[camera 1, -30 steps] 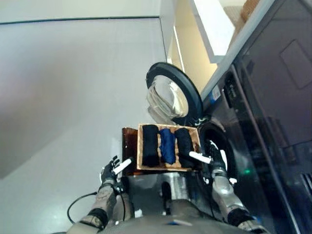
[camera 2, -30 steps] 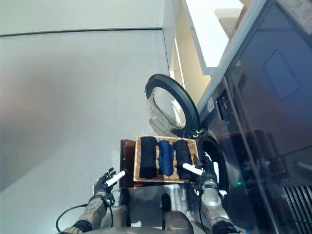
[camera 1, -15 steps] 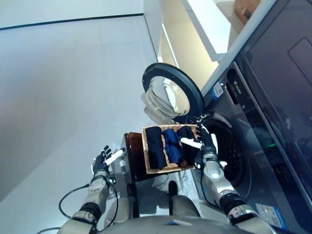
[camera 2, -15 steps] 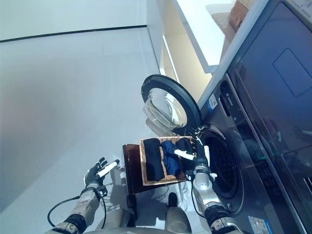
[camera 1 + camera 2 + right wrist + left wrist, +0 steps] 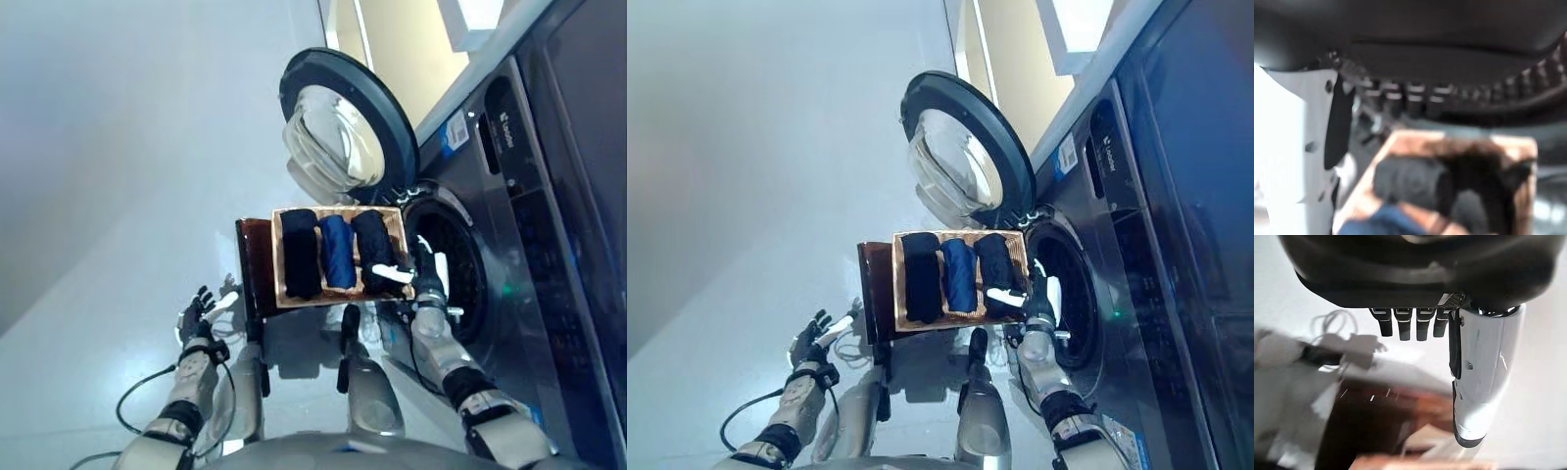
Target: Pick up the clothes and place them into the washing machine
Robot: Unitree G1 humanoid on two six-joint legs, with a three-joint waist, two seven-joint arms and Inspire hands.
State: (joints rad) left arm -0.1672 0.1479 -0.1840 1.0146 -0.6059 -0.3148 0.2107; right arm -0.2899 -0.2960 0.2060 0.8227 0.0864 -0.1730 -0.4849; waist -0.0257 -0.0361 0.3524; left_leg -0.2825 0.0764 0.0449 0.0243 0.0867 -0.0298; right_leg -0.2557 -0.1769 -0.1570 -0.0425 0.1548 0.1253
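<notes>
Standing on pale floor [image 5: 118, 147], washing machine [image 5: 549, 196] open

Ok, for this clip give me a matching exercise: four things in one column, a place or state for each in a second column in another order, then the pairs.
Things:
1. blue roll
2. washer door
3. right hand
4. left hand

Places or states:
A. swung open, glass showing
B. open, over the floor left of the tray
C. middle of the tray, between two black rolls
D. at the tray's right end, by the drum opening

Pairs: 1-C, 2-A, 3-D, 4-B
</notes>
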